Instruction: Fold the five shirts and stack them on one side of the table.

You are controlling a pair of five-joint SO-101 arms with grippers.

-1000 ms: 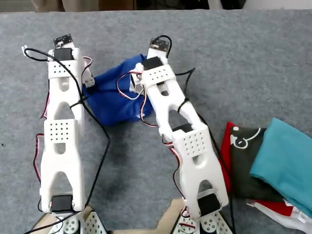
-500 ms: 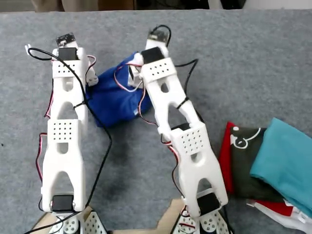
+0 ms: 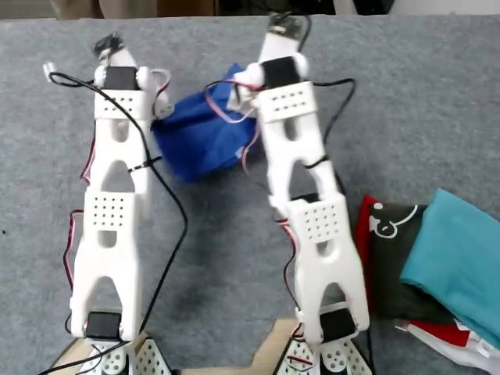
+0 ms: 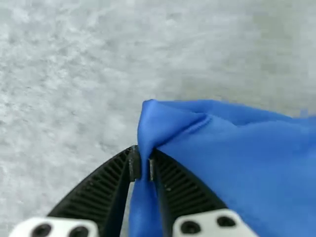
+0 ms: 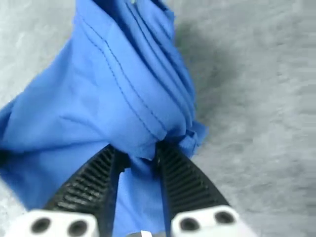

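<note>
Site: robotics lab bench, prob. research/hobby setup. Evidence: left arm [image 3: 109, 234] & right arm [image 3: 320, 226], white printed shells w/ loose servo cables [image 3: 184, 225]. Table [image 3: 437, 94] under grey felt; shirt pile [image 3: 437, 258] at one edge.
</note>
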